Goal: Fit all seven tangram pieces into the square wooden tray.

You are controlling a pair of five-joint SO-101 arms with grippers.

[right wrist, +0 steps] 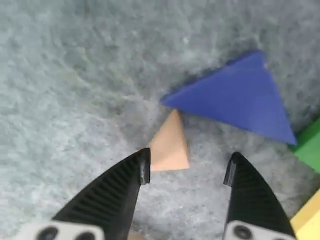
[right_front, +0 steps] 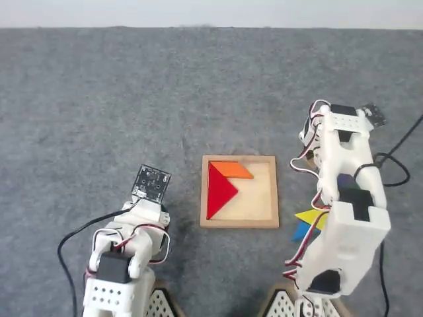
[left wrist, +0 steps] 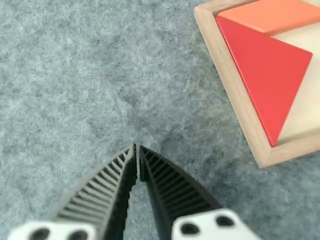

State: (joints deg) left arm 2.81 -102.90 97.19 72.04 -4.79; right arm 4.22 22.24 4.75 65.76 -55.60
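Observation:
The square wooden tray (right_front: 271, 191) lies at the table's middle with a large red triangle (right_front: 219, 190) and an orange parallelogram (right_front: 232, 170) inside; both also show in the left wrist view, the red triangle (left wrist: 267, 70) beside the tray wall (left wrist: 235, 95). My left gripper (left wrist: 137, 149) is shut above bare carpet, left of the tray. My right gripper (right wrist: 186, 167) is open over a small peach triangle (right wrist: 170, 145), its fingers either side. A dark blue triangle (right wrist: 235, 97) lies just beyond it. A yellow piece (right_front: 308, 216) and a light blue piece (right_front: 303, 230) peek out beside the right arm.
A green piece (right wrist: 310, 145) and a yellow edge (right wrist: 307, 217) sit at the border of the right wrist view. Grey carpet covers the table. The right arm hides most pieces right of the tray.

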